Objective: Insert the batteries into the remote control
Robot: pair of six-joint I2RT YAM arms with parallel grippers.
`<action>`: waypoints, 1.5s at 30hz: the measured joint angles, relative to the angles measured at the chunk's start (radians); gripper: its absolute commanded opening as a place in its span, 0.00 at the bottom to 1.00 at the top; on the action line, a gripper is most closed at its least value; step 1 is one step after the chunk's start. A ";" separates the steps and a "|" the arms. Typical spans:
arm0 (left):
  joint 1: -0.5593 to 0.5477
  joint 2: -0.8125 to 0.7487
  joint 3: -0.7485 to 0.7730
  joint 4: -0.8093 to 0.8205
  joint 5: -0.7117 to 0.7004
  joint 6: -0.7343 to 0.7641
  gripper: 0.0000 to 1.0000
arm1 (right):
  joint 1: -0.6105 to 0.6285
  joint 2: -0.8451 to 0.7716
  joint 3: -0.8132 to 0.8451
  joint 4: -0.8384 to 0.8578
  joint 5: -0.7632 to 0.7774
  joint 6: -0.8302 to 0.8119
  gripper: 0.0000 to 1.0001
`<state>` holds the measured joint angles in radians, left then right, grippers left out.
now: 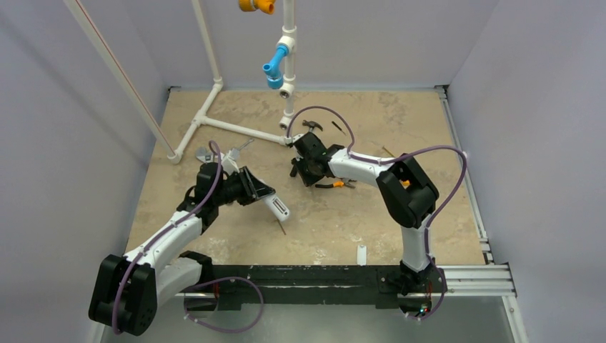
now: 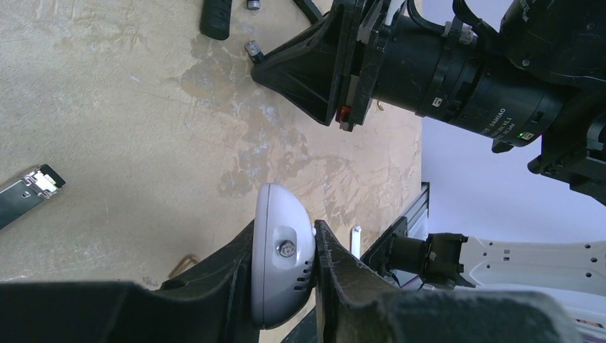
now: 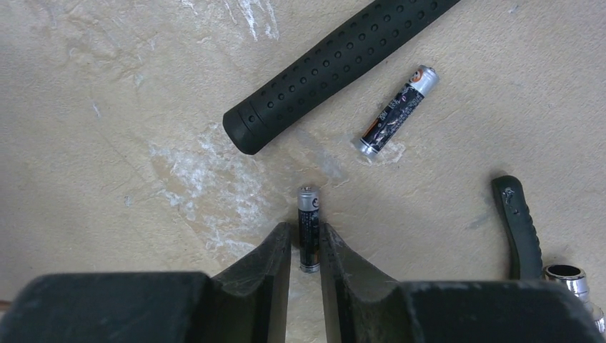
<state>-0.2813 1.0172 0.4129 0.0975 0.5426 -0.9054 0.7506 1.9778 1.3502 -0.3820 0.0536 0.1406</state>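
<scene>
My left gripper (image 1: pixel 259 193) is shut on the white remote control (image 1: pixel 277 207) and holds it above the table's middle left. In the left wrist view the fingers (image 2: pixel 236 264) clamp the remote's rounded end (image 2: pixel 282 271). My right gripper (image 1: pixel 307 171) is down at the table's centre back. In the right wrist view its gripper (image 3: pixel 305 236) is closing round one dark battery (image 3: pixel 309 214), which points away between the tips at table level. The second battery (image 3: pixel 397 111) lies loose on the table to the upper right.
A black hammer handle (image 3: pixel 336 68) lies just beyond the batteries. A pliers handle (image 3: pixel 518 229) and a silver socket (image 3: pixel 568 275) lie to the right. The white cover strip (image 1: pixel 361 254) is near the front edge, a hex key (image 1: pixel 281 227) lies under the remote, and white pipes (image 1: pixel 236 128) stand at the back.
</scene>
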 measured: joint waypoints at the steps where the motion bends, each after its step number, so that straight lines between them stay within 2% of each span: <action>1: 0.000 0.000 0.000 0.000 0.001 0.000 0.00 | 0.001 0.000 0.000 0.000 0.000 0.000 0.16; 5: 0.000 0.002 0.000 0.003 0.004 0.000 0.00 | 0.001 0.000 -0.001 0.001 -0.001 -0.003 0.06; 12: 0.000 0.006 0.000 0.012 0.009 0.000 0.00 | 0.002 -0.045 -0.064 0.035 -0.024 -0.002 0.00; 16: -0.003 -0.004 0.000 0.027 0.018 0.001 0.00 | 0.008 -0.195 -0.189 0.065 -0.058 0.005 0.00; 22: -0.101 -0.116 0.002 0.065 -0.030 0.020 0.00 | 0.036 -0.613 -0.415 0.211 -0.156 0.008 0.00; 25: -0.140 -0.112 0.002 0.126 -0.023 0.023 0.00 | 0.041 -0.825 -0.525 0.332 -0.216 0.007 0.00; 30: -0.175 -0.063 -0.010 0.311 0.015 -0.001 0.00 | 0.041 -1.035 -0.698 0.522 -0.332 -0.012 0.00; 36: -0.197 -0.062 -0.031 0.528 0.084 -0.010 0.00 | 0.042 -1.168 -0.817 0.604 -0.448 -0.111 0.00; 45: -0.208 -0.019 -0.036 0.754 0.189 -0.027 0.00 | 0.042 -1.275 -0.822 0.607 -0.583 -0.237 0.00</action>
<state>-0.4896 0.9985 0.3767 0.8516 0.7315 -0.9325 0.7921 0.7029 0.5282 0.2245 -0.5289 -0.0959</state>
